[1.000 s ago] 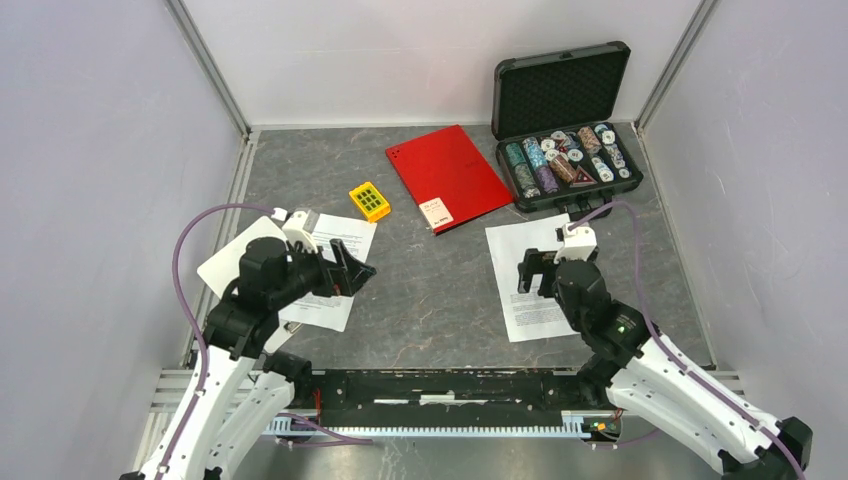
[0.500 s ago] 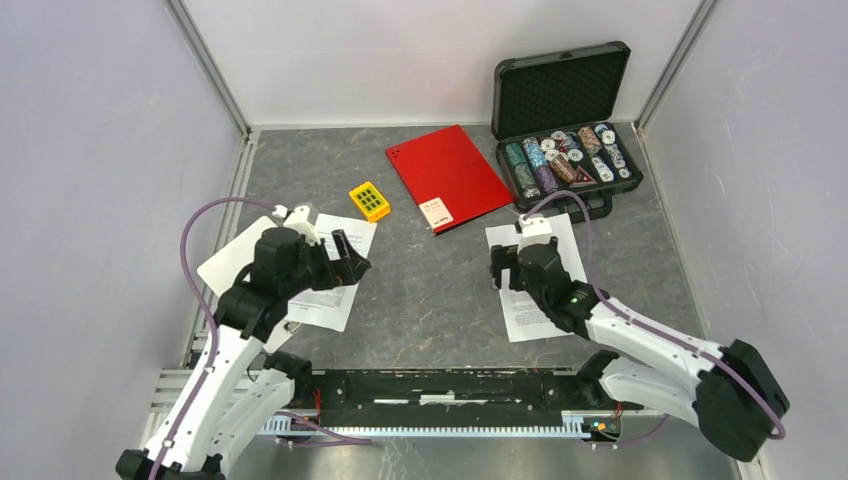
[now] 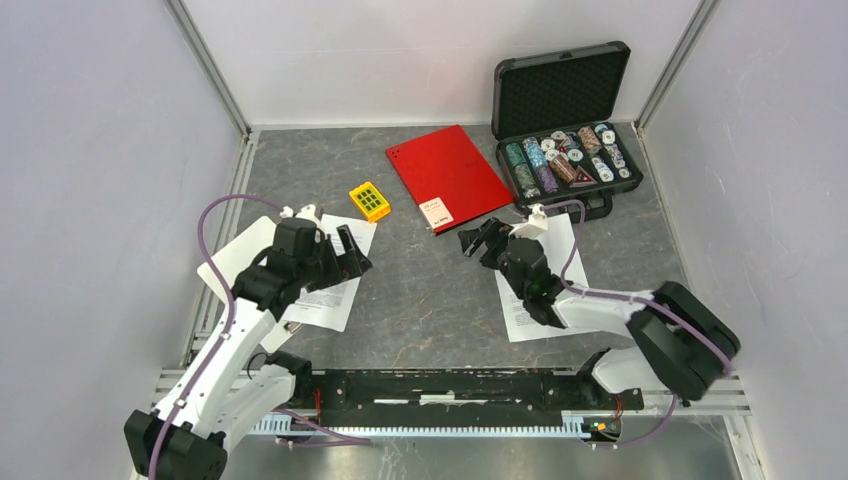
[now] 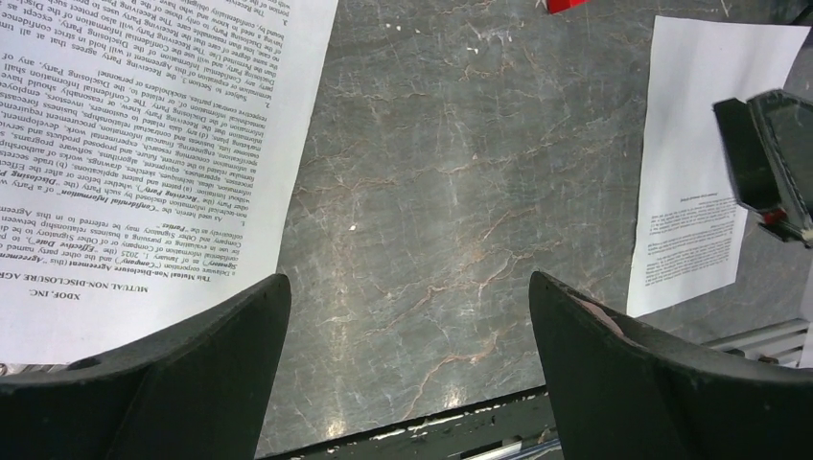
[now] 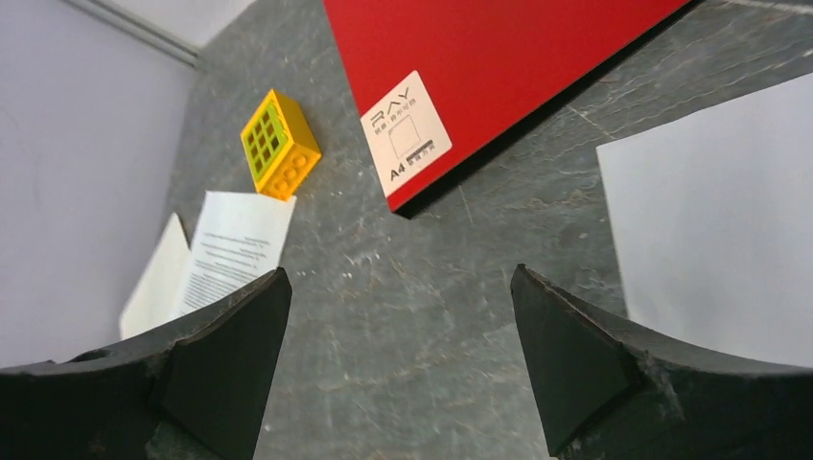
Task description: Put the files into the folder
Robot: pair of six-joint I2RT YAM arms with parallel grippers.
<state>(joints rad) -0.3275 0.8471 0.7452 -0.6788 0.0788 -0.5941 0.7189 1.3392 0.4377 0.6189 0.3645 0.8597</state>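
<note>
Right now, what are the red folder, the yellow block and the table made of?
The red folder looks like stiff card or plastic, smooth and matte, edges flat and straight. The yellow block seems hard plastic: bright, moulded, with a green grid. The table looks like grey veined stone, or a mat printed that way.

Left tool (image 3: 357, 252) and right tool (image 3: 477, 238) both hover low, jaws spread wide, gripping nothing.
</note>
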